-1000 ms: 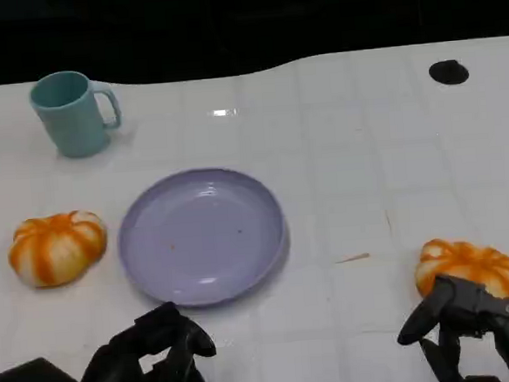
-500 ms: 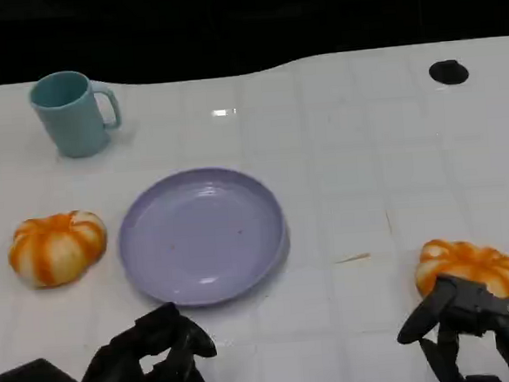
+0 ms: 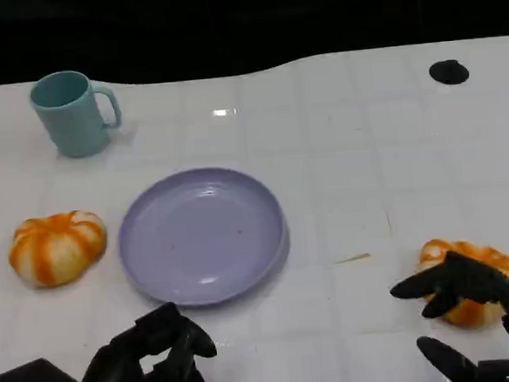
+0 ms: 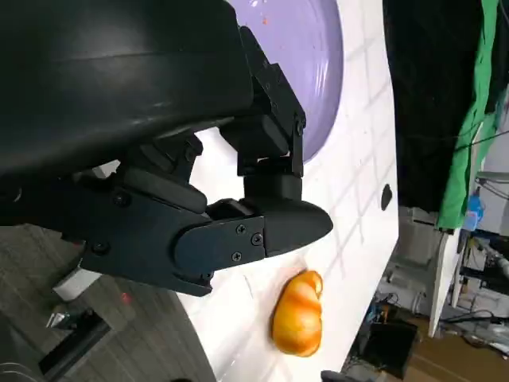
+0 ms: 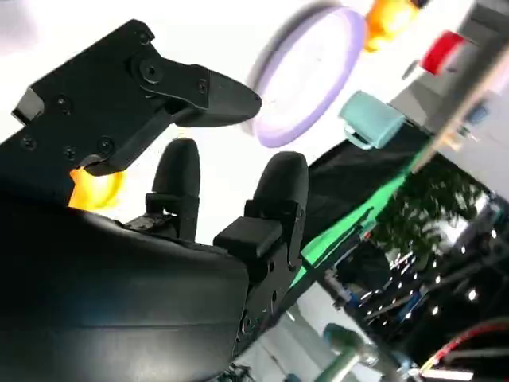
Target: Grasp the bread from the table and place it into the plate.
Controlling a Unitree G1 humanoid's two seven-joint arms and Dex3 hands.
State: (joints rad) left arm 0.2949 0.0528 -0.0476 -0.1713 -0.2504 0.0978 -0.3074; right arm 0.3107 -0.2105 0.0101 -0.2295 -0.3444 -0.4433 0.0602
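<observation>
right robot hand point(image 3: 473, 316) is spread wide over the bread point(image 3: 471, 282) at the worktop's point(image 3: 349, 167) near right, holding nothing. bread judged light, soft, easily dented: grip both sides of the rounded loaf gently. the plate point(image 3: 202, 235) sits well apart, centre.

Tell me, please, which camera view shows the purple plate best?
The head view: the plate shows whole, bare, between two bread rolls. The left wrist view catches one part of it behind the left hand; the right wrist view shows it small and blurred.
</observation>
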